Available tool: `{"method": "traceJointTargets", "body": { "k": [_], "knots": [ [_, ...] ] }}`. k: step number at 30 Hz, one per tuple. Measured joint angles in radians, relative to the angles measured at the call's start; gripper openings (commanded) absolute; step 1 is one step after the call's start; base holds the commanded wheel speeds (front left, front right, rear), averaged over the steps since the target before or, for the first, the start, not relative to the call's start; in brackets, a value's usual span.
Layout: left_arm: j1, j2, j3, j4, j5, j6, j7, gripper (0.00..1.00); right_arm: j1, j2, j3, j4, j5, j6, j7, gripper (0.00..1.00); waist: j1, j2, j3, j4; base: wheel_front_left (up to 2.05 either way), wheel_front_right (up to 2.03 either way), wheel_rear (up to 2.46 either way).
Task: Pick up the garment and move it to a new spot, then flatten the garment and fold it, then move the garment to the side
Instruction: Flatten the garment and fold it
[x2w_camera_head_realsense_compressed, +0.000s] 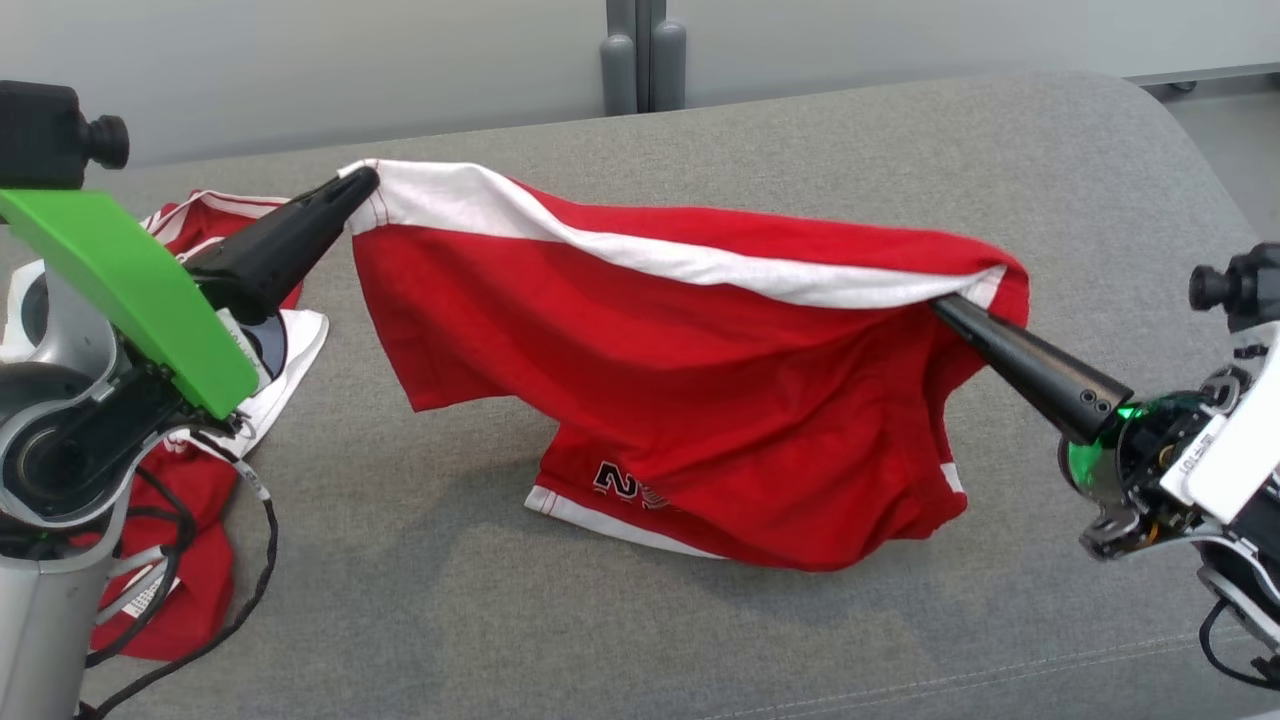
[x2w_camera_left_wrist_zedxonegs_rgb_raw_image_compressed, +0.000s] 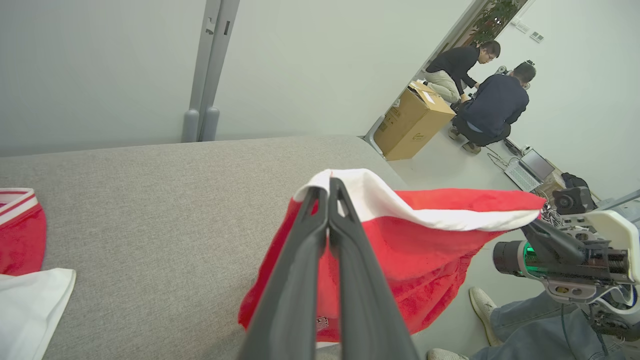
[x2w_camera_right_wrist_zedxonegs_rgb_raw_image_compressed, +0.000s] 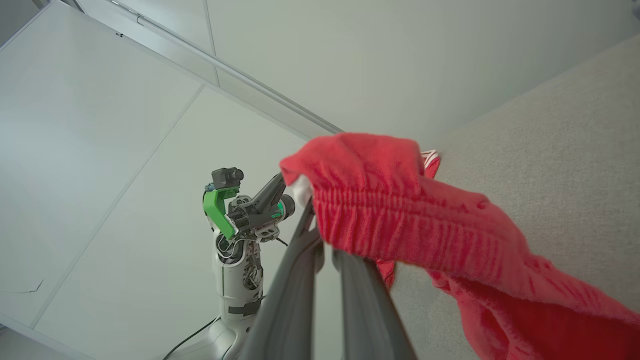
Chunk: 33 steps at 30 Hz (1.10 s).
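The garment (x2w_camera_head_realsense_compressed: 680, 400) is a pair of red shorts with a white side stripe and a dark printed number near the hem. It hangs stretched between both grippers above the grey table (x2w_camera_head_realsense_compressed: 800, 130), its lower hem resting on the surface. My left gripper (x2w_camera_head_realsense_compressed: 362, 186) is shut on the stripe's end at the leg hem, also seen in the left wrist view on the garment (x2w_camera_left_wrist_zedxonegs_rgb_raw_image_compressed: 425, 235) with the left gripper (x2w_camera_left_wrist_zedxonegs_rgb_raw_image_compressed: 330, 187) pinching white fabric. My right gripper (x2w_camera_head_realsense_compressed: 945, 305) is shut on the stripe's end at the waistband; in the right wrist view the garment (x2w_camera_right_wrist_zedxonegs_rgb_raw_image_compressed: 400, 210) drapes over the right gripper's fingertips.
Another red and white piece of clothing (x2w_camera_head_realsense_compressed: 285, 350) lies crumpled at the table's left side beneath my left arm. Beyond the table's far right corner, people (x2w_camera_left_wrist_zedxonegs_rgb_raw_image_compressed: 492, 100) crouch by a cardboard box (x2w_camera_left_wrist_zedxonegs_rgb_raw_image_compressed: 415, 120). A shoe and trouser leg (x2w_camera_left_wrist_zedxonegs_rgb_raw_image_compressed: 505, 315) stand beside the table.
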Motion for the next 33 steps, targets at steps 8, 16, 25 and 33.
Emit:
{"method": "traceJointTargets", "body": {
  "k": [8,16,25,33],
  "knots": [
    [0.043,-0.072,-0.079,0.068,-0.023,0.035,0.023,0.00,0.034,0.034,0.039,0.127,0.035,-0.055,0.033,0.00,0.0000,0.0000,0.064,-0.003,0.00,0.00,0.00],
    [0.041,-0.072,-0.113,0.124,0.029,0.038,0.023,0.00,-0.055,0.093,0.041,0.235,-0.020,-0.072,0.018,0.00,0.0000,0.0000,0.147,-0.010,0.00,0.00,0.00],
    [0.012,-0.089,-0.099,0.183,0.061,0.030,-0.021,0.00,-0.115,0.134,0.060,0.381,-0.126,-0.070,-0.017,0.92,0.0000,0.0000,0.219,-0.046,0.00,0.00,0.00],
    [0.007,-0.112,-0.105,0.227,0.061,0.006,-0.047,0.00,-0.145,0.170,0.086,0.465,-0.244,-0.051,-0.079,1.00,0.0000,0.0000,0.226,-0.066,0.00,0.00,0.00]
  ]
}}
